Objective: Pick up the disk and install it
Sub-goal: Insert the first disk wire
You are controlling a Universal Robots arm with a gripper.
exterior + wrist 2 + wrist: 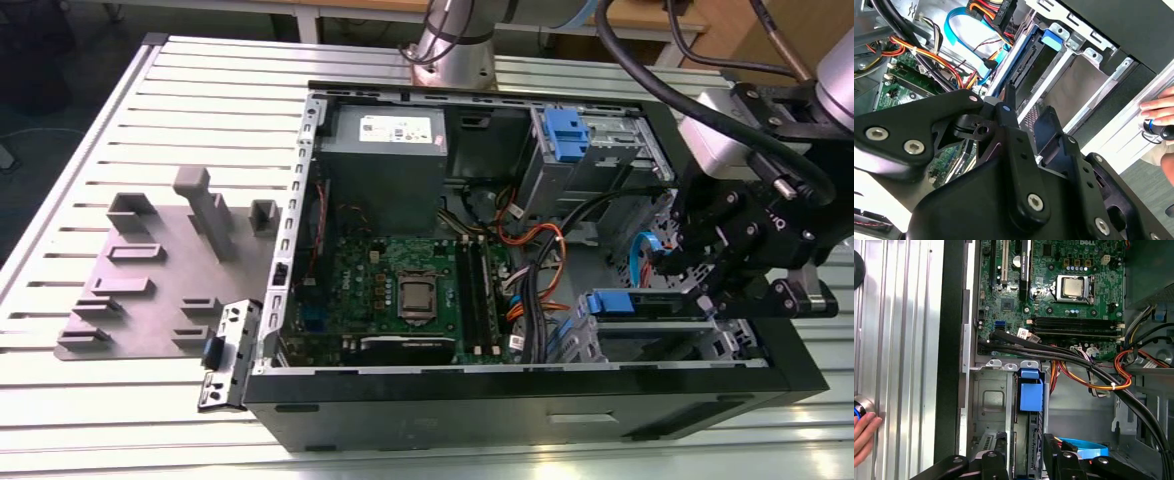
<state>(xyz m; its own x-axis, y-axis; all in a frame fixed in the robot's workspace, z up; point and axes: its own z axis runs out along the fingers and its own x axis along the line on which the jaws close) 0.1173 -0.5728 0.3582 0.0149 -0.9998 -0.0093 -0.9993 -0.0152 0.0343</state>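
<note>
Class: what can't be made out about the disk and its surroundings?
Label of the disk: hidden, edge-on in the first wrist view, one end behind the gripper.
Drive cage interior: partly covered by the gripper in the exterior view.
Person's hand: cut off by the first wrist view's edge.

I'm looking into an open black computer case (534,405) that lies on its side on the slatted metal tabletop (200,110), nearer the edge at the exterior view's right. Inside it, a green circuit board (387,290) with a silver processor (416,296) sits beside a grey power-supply box (387,160). A metal drive cage (617,150) with a blue latch (567,135) fills one corner of the case. Orange, yellow and black cables (527,240) cross its middle. A grey plate with upright blocks (147,290) lies toward the tabletop's opposite edge. A small metal bracket (227,350) stands against the case.
</note>
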